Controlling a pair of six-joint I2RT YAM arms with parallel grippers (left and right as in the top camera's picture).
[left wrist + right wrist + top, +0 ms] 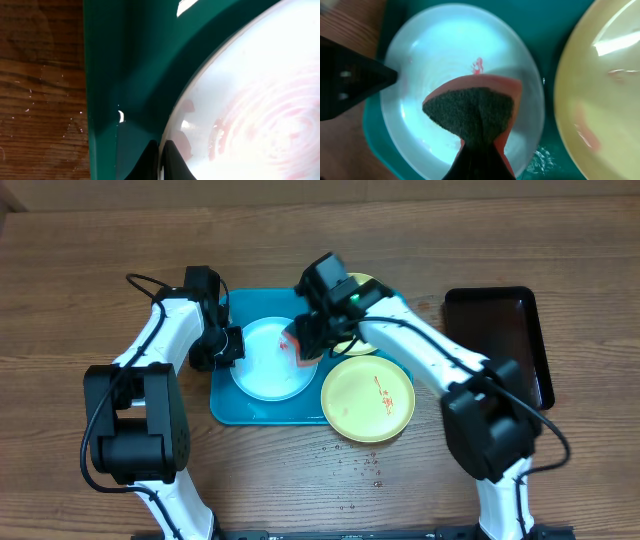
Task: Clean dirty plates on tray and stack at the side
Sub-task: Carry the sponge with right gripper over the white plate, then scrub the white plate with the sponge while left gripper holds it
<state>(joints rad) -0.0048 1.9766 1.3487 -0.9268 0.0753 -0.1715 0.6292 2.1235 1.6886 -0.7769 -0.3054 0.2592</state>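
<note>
— Where's your white plate (262, 370)?
— In the tray (226, 408), left half. Your left claw (233, 346) is clamped on its rim, and your right claw (302, 338) grips a sponge (470, 107) over it. A yellow plate (367, 402) overhangs the tray's edge onto the bench (100, 260).

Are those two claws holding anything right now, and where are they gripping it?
The right gripper pinches a sponge by one end; the left gripper appears to clamp the pale plate by its rim.
</note>
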